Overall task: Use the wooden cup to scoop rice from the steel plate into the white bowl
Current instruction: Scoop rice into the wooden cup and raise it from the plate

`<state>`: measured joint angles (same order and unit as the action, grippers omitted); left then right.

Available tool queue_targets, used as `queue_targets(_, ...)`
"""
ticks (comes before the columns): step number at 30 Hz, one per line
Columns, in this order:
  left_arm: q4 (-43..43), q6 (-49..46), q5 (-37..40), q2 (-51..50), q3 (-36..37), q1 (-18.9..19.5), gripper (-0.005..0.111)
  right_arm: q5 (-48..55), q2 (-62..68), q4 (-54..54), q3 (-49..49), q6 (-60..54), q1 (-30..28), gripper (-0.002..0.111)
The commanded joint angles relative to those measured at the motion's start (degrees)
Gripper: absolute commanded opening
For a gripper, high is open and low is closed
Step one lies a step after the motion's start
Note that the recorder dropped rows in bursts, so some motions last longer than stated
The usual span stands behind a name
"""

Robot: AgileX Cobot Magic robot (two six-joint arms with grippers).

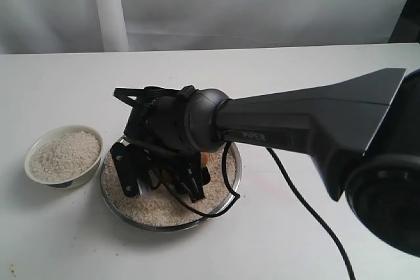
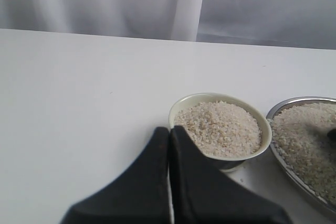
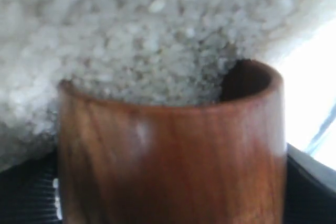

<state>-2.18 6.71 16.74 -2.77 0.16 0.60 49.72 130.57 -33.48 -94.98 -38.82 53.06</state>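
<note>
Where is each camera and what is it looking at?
Exterior view: above the table, looking down at the steel plate and white bowl; the right arm stretches over the plate, right gripper in the rice.
Left wrist view: on the left arm, low over the table, facing bowl and plate edge; the left gripper, shut, shows in front.
Right wrist view: on the right arm, close against the wooden cup, rice beyond; dark fingers flank it.
Shared: exterior and left wrist views both show bowl beside plate.
</note>
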Motion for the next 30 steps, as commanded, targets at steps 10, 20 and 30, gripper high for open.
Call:
queue_targets(10, 0.3, 0.3, -0.4, -0.1, -0.2, 0.1, 0.000, -9.5, -3.5, 2.5, 4.3, 19.0, -2.0, 0.000)
queue_targets(20, 0.3, 0.2, -0.4, -0.1, -0.2, 0.1, 0.000, -34.6, -8.3, 5.7, 18.7, 33.6, -4.6, 0.000)
queue_targets(30, 0.3, 0.3, -0.4, -0.1, -0.2, 0.1, 0.000, -41.2, -8.3, 5.7, 19.1, 37.8, -5.2, 0.000)
